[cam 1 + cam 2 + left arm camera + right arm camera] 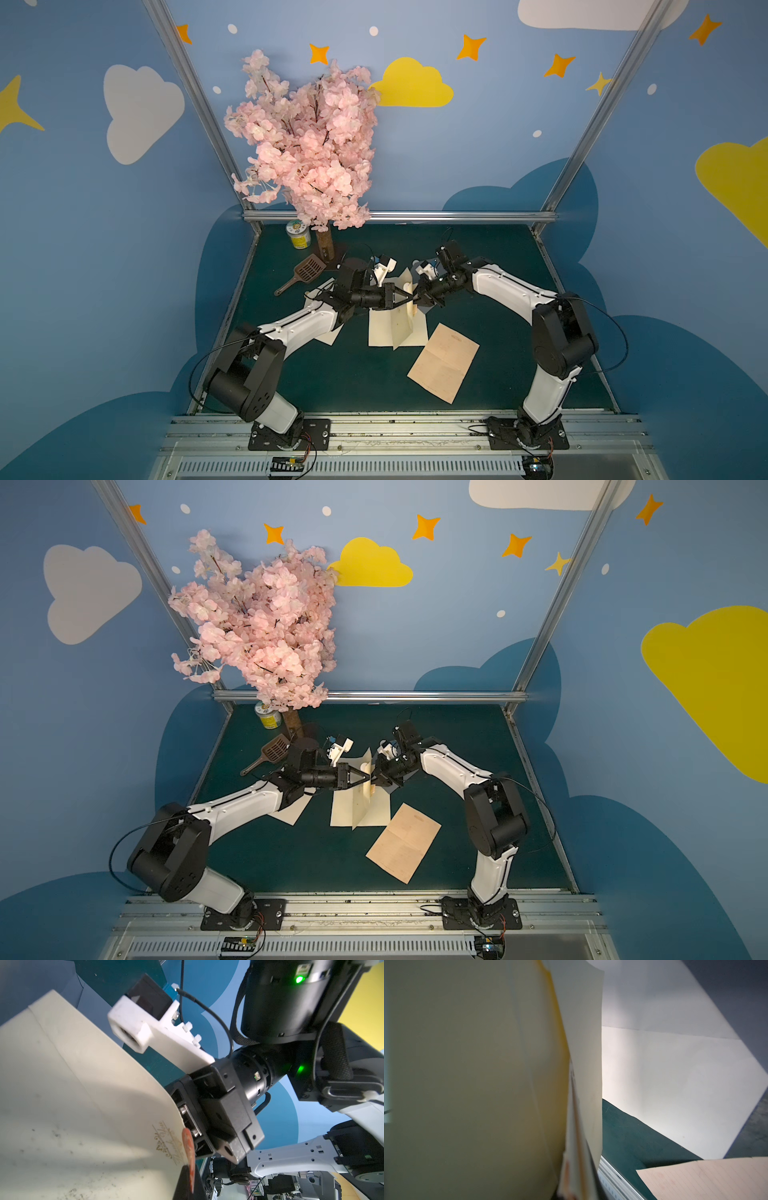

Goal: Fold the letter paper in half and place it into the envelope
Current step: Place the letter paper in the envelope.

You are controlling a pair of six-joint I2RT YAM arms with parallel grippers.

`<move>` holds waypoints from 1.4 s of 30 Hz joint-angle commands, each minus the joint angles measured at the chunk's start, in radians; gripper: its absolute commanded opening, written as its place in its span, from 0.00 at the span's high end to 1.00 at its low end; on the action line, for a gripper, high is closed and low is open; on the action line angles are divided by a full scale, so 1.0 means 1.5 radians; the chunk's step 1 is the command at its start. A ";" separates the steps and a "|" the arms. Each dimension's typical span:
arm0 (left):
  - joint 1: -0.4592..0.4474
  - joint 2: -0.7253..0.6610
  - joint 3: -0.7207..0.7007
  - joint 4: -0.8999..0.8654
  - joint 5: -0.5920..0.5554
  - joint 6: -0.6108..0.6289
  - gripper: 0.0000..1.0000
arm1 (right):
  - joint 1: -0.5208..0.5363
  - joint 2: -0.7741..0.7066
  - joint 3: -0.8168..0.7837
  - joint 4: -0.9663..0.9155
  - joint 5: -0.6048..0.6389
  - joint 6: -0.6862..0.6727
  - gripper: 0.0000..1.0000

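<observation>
Nearest me the letter paper [444, 362] lies flat and unfolded on the bench [332, 382]; just beyond, the envelope [395, 328] stands partly lifted, my left fingers [402, 296] and right fingers [423, 296] both clamped on its raised edge, tips nearly meeting; farther back, a brown scoop [309, 269] and a blossom tree [307, 141].

In the right wrist view the envelope [467, 1084], blurred and cut by the frame, fills the space at the fingers and hides the tips of the right gripper [419, 296]. Beyond them, the letter paper [706, 1180] runs off the edge. 1 cream sheet [330, 336] lies partly under the left arm [307, 322].
</observation>
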 commanded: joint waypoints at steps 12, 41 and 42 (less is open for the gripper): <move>0.008 -0.023 -0.009 -0.076 0.044 0.107 0.97 | 0.015 -0.042 -0.006 -0.063 -0.083 -0.001 1.00; 0.024 0.031 -0.089 0.228 0.194 -0.100 0.97 | 0.028 0.015 0.039 0.002 0.085 0.038 1.00; 0.025 0.033 -0.090 0.235 0.195 -0.105 0.97 | 0.028 0.015 0.039 0.005 0.083 0.037 1.00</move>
